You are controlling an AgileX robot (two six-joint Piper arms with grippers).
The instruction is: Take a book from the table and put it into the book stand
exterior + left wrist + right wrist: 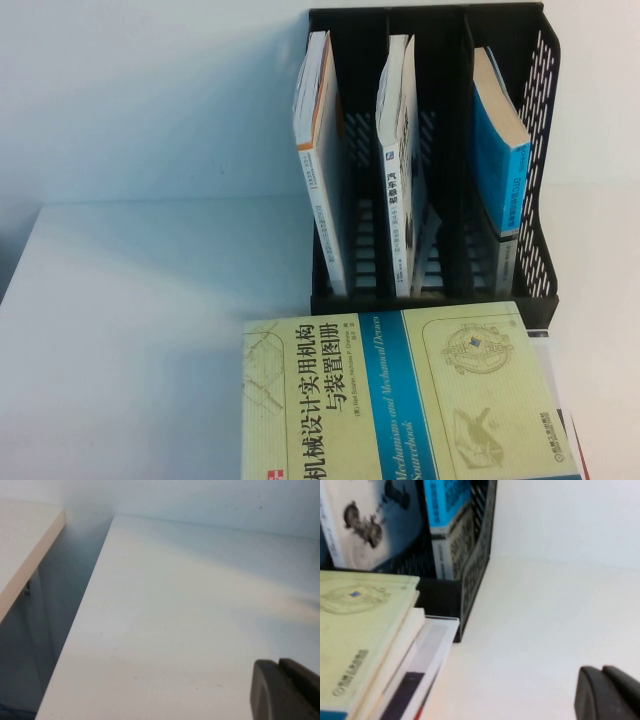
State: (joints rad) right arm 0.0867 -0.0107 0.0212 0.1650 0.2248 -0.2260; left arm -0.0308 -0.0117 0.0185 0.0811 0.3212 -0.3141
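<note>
The black book stand [543,110] stands at the back of the white table [130,320]. The blue and grey book [502,170] stands leaning in its right compartment; it also shows in the right wrist view [446,515], beside the stand's slotted wall [477,565]. Neither gripper shows in the high view. My left gripper [281,681] is shut and empty, low over bare table [190,610]. My right gripper [603,686] is shut and empty over bare table [545,620], to the right of the stand.
A pale yellow-green book [400,400] tops a stack in front of the stand, over a white book [427,665]. White books stand in the left [318,150] and middle [398,150] compartments. A gap and a second surface [25,540] lie past the table's left edge.
</note>
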